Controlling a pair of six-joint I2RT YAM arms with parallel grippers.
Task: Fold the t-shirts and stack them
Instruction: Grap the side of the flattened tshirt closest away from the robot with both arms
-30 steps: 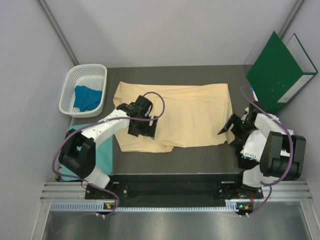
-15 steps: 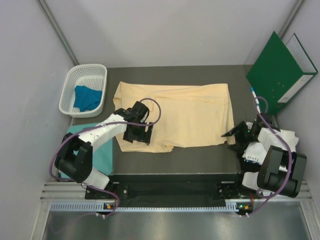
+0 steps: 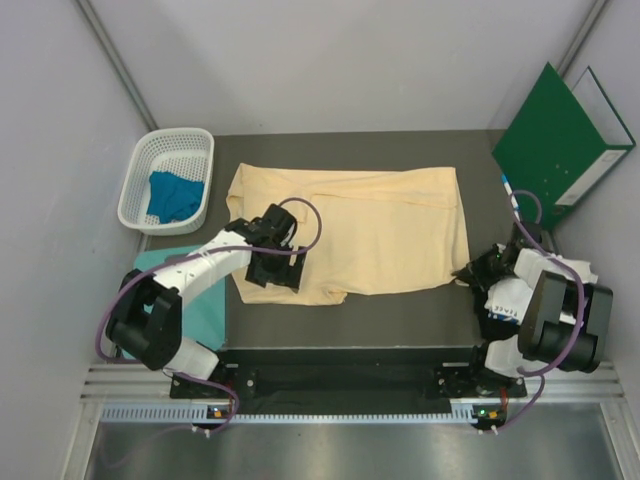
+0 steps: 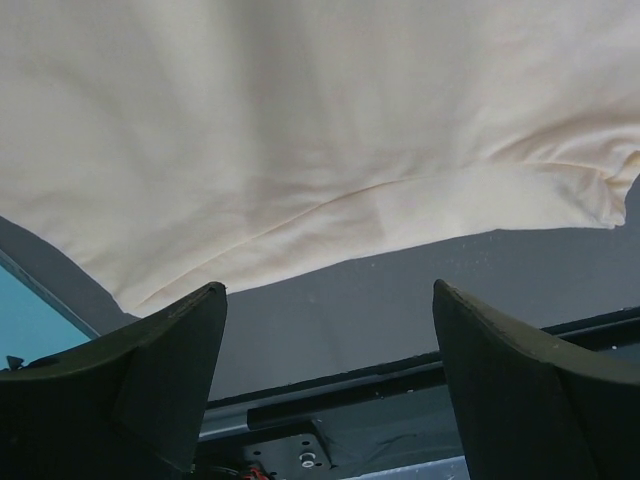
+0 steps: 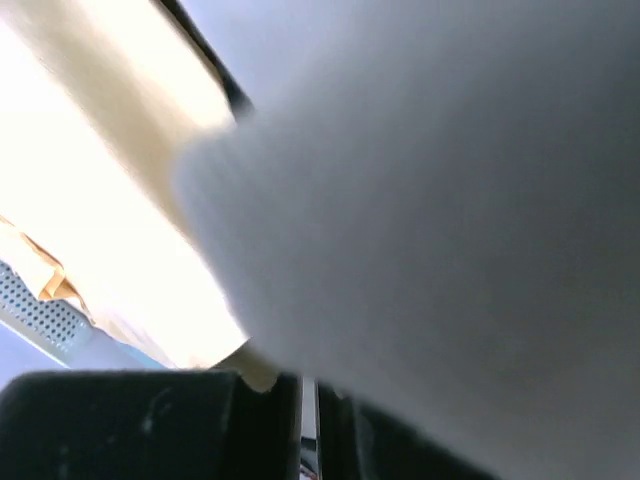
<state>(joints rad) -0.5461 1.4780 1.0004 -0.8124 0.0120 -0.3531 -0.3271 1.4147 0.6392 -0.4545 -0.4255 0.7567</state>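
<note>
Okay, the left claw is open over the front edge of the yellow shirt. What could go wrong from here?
1. The open left claw hangs at the peach t-shirt's near edge, where cloth layers overlap. It may pinch only one layer, and the fold would then drag unevenly.
2. Something dark grey fills most of the right wrist view and lies close to the right claw. It could snag and get pulled along.
</note>
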